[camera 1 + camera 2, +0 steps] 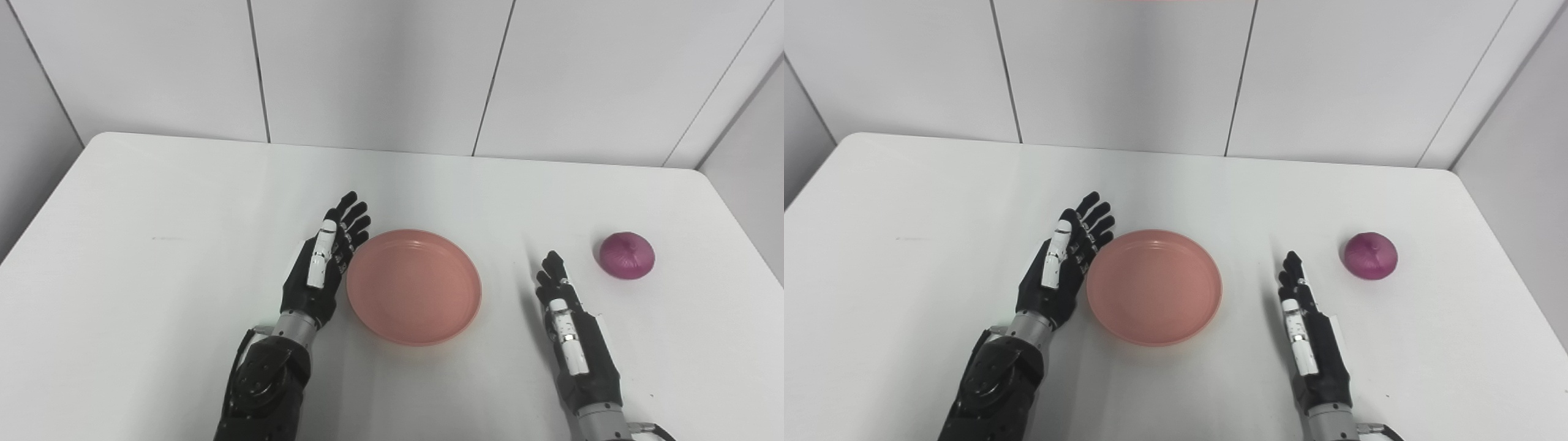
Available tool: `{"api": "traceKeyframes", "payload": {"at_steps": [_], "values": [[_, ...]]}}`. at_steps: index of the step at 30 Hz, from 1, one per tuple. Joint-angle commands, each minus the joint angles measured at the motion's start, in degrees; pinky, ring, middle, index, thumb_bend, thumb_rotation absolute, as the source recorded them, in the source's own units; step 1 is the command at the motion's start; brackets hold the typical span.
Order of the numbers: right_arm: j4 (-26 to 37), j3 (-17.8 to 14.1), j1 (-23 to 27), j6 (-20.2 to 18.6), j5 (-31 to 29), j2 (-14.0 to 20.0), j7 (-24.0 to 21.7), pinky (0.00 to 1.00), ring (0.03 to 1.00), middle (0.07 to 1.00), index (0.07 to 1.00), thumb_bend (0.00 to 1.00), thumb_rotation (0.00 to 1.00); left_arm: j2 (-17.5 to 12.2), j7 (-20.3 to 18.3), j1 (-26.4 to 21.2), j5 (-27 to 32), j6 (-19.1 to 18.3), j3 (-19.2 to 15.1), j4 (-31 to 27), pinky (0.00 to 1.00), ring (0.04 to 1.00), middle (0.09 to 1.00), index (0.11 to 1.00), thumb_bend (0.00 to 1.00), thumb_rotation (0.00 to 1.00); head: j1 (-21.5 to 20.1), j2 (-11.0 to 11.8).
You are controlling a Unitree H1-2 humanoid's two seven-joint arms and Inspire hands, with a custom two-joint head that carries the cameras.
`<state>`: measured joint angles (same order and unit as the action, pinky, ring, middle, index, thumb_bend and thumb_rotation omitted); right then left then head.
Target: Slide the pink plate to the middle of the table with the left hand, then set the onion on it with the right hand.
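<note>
Two arms rise from the bottom edge of the frame, and both are cut off there, so nothing above the forearms shows. The left hand (323, 263) stands on edge just left of centre, fingers straight and slightly fanned, holding nothing; its palm faces the pink plate (414, 286) and sits right against the plate's left rim, though whether they truly touch is hard to make out. The right hand (566, 318) is seen edge-on at lower right, fingers straight and close together, also holding nothing — its palm side is turned away, so little of it can be read. The plate lies flat at the centre of the white table (153, 245), with nothing on it. The onion (626, 255) — purple-red and round — rests on the table at right of centre, up and to the right of the right hand's fingertips and apart from them, well apart from the plate. The table's right edge runs close past the onion toward the lower right corner; its far edge meets the grey wall panels (380, 67) across the upper part of the frame. Bare tabletop lies between plate and right hand, and a broad stretch spreads across the left half.
</note>
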<state>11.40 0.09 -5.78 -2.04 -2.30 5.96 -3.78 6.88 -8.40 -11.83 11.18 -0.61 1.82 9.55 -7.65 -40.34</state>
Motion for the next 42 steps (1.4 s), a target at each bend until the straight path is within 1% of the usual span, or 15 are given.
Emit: {"api": "traceKeyframes", "payload": {"at_steps": [1, 7, 9, 11, 12, 14, 16, 18, 22, 24, 27, 31, 37, 40, 42], "values": [[2.5, 0.4, -0.1, -1.2, 1.7, 0.6, -0.1, 1.00, 1.000, 1.000, 1.000, 0.52, 0.87, -0.5, -0.1, 1.6, 0.4, 0.8, -0.6, 3.0, 0.94, 0.929, 0.931, 0.911, 0.47, 1.00, -0.2, -0.1], [8.4, -0.2, 1.8, -4.9, 6.2, 2.6, 0.3, 0.99, 0.995, 1.000, 1.000, 0.46, 0.73, -0.4, -0.4, 1.8, 0.8, 0.8, -0.7, 2.7, 0.94, 0.931, 0.934, 0.913, 0.47, 1.00, -1.5, -0.3], [10.6, -0.2, 2.5, -6.8, 10.0, 3.6, 0.7, 0.97, 0.982, 0.994, 0.997, 0.46, 0.73, -0.5, -0.7, 1.9, 0.8, 1.1, -0.6, 2.8, 0.94, 0.932, 0.934, 0.913, 0.47, 1.00, -2.0, -0.3], [12.1, -0.3, 3.0, -8.5, 12.2, 4.3, 0.6, 0.99, 0.970, 0.986, 0.992, 0.47, 0.73, -0.6, -0.8, 2.0, 0.8, 1.1, -0.6, 2.7, 0.94, 0.933, 0.936, 0.915, 0.46, 1.00, -2.3, -0.3], [12.8, -0.8, 3.5, -8.7, 11.3, 4.7, 0.1, 1.00, 0.969, 0.985, 0.992, 0.47, 0.74, -0.5, -0.7, 2.0, 0.8, 1.0, -0.6, 2.6, 0.94, 0.933, 0.937, 0.916, 0.46, 1.00, -2.5, -0.3], [13.7, -1.6, 4.0, -9.3, 9.7, 5.2, -0.5, 1.00, 0.992, 0.996, 0.998, 0.45, 0.68, -0.3, -0.5, 2.1, 0.9, 0.7, -0.8, 2.6, 0.94, 0.929, 0.933, 0.911, 0.46, 1.00, -2.6, -0.4], [14.8, -2.2, 4.4, -10.4, 9.7, 5.8, -0.8, 0.99, 0.999, 1.000, 1.000, 0.48, 0.66, -0.2, -0.4, 2.1, 1.0, 0.4, -0.8, 2.4, 0.93, 0.926, 0.929, 0.907, 0.46, 1.00, -3.0, -0.5], [15.7, -2.4, 4.6, -11.1, 10.6, 6.3, -0.9, 0.96, 0.998, 1.000, 1.000, 0.52, 0.70, -0.3, -0.5, 2.2, 1.2, 0.0, -0.8, 2.2, 0.94, 0.929, 0.932, 0.911, 0.46, 1.00, -3.5, -0.6], [15.9, -2.2, 5.5, -10.0, 14.6, 8.1, -0.5, 0.90, 0.961, 0.983, 0.983, 0.53, 0.70, -0.4, -0.6, 2.4, 1.6, -0.2, -0.6, 2.1, 0.94, 0.932, 0.935, 0.916, 0.46, 1.00, -4.7, -0.6], [15.8, -2.5, 6.0, -9.6, 15.8, 8.8, -0.3, 0.88, 0.946, 0.974, 0.975, 0.57, 0.67, -0.4, -0.7, 2.5, 1.8, 0.0, -0.6, 2.2, 0.94, 0.931, 0.934, 0.916, 0.45, 1.00, -5.1, -0.7], [16.4, -2.9, 6.5, -10.7, 16.4, 9.2, -0.5, 0.89, 0.947, 0.976, 0.979, 0.62, 0.64, -0.6, -1.1, 2.5, 2.0, 0.3, -0.6, 2.4, 0.94, 0.932, 0.935, 0.919, 0.45, 1.00, -5.7, -0.7], [16.2, -3.7, 7.5, -11.2, 19.2, 11.2, -0.8, 0.86, 0.936, 0.971, 0.979, 0.68, 0.59, -0.9, -1.7, 2.6, 2.4, 0.3, -0.7, 2.6, 0.94, 0.934, 0.937, 0.919, 0.46, 1.00, -6.9, -0.7], [16.2, -4.3, 8.6, -15.3, 25.0, 13.1, -1.4, 0.86, 0.927, 0.955, 0.966, 0.82, 0.55, -1.4, -1.8, 2.8, 2.3, 0.4, -0.1, 2.6, 0.95, 0.937, 0.938, 0.917, 0.47, 1.00, -6.9, -0.8], [14.6, -3.8, 9.0, -14.0, 31.0, 15.1, -0.2, 0.84, 0.915, 0.942, 0.950, 0.84, 0.48, -1.5, -2.0, 2.8, 2.5, 0.5, 0.0, 2.7, 0.95, 0.938, 0.940, 0.919, 0.47, 1.00, -6.9, -0.7], [13.6, -3.8, 9.2, -13.1, 32.8, 16.0, 0.0, 0.83, 0.912, 0.941, 0.945, 0.86, 0.43, -1.4, -1.8, 2.9, 2.5, 0.3, -0.1, 2.5, 0.95, 0.938, 0.939, 0.918, 0.47, 1.00, -7.0, -0.7]]}}
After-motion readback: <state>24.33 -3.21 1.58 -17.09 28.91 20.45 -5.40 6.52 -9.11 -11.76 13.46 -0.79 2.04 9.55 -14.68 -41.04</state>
